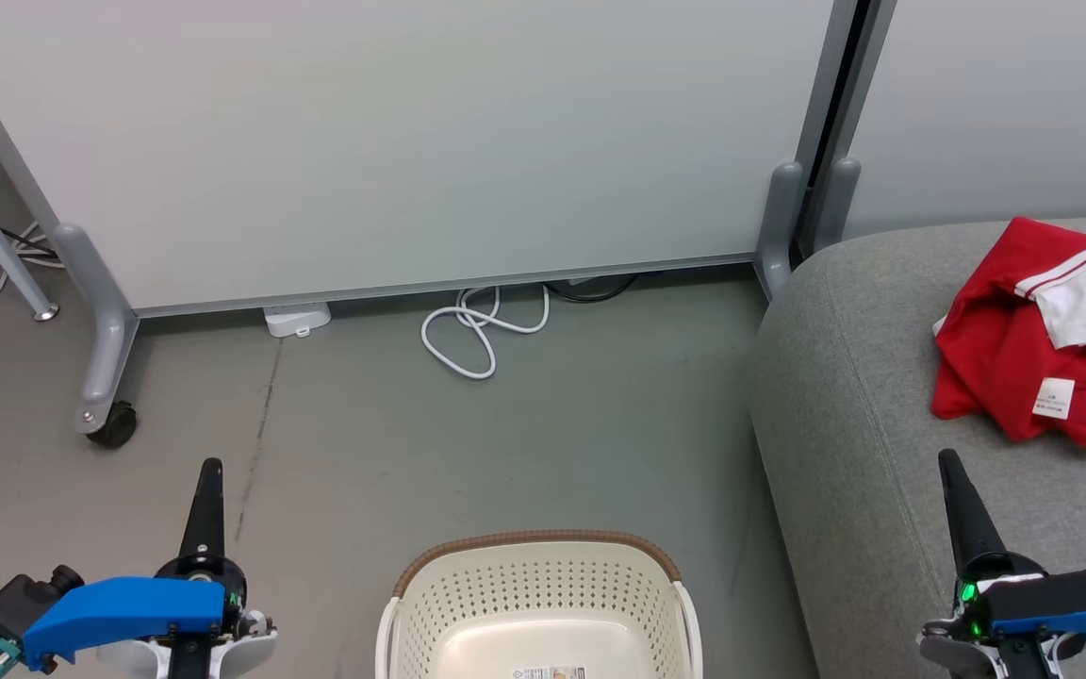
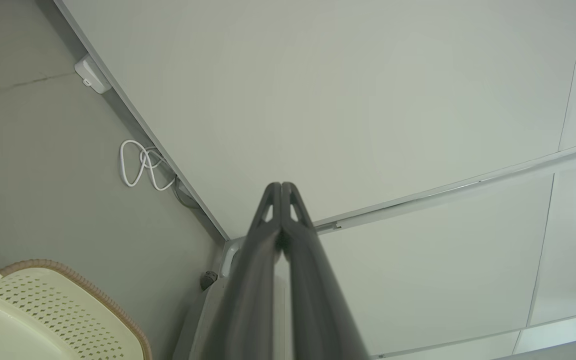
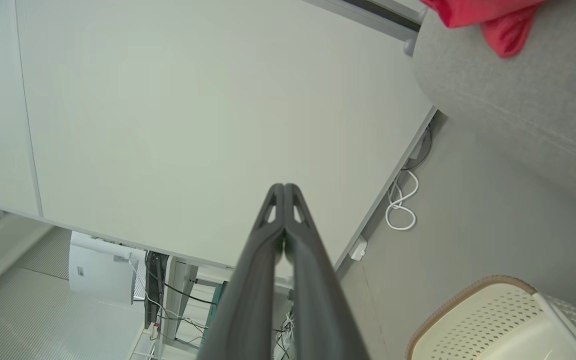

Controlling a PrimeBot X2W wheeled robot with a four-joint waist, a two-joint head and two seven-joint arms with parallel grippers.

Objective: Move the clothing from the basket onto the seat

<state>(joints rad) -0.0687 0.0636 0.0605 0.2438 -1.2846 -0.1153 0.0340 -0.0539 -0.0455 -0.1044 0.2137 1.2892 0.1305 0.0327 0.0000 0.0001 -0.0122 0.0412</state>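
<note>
The red clothing (image 1: pixel 1024 349) with white stripes, a white sleeve and a small tag lies bunched on the grey seat (image 1: pixel 863 405) at the right; a red corner of the clothing (image 3: pixel 498 20) shows in the right wrist view. The cream basket (image 1: pixel 543 604) with its brown rim stands on the floor at the bottom centre, and the part of its inside that shows holds no fabric. My left gripper (image 1: pixel 211 467) is shut and holds nothing, left of the basket. My right gripper (image 1: pixel 946 457) is shut and holds nothing, over the seat's front, below the clothing.
A pale partition panel (image 1: pixel 411 141) on grey legs with a castor (image 1: pixel 112 426) stands behind the floor. A white cable loop (image 1: pixel 477 335) and a small white box (image 1: pixel 298 319) lie at its foot. The basket (image 2: pixel 43 315) sits lower left in the left wrist view.
</note>
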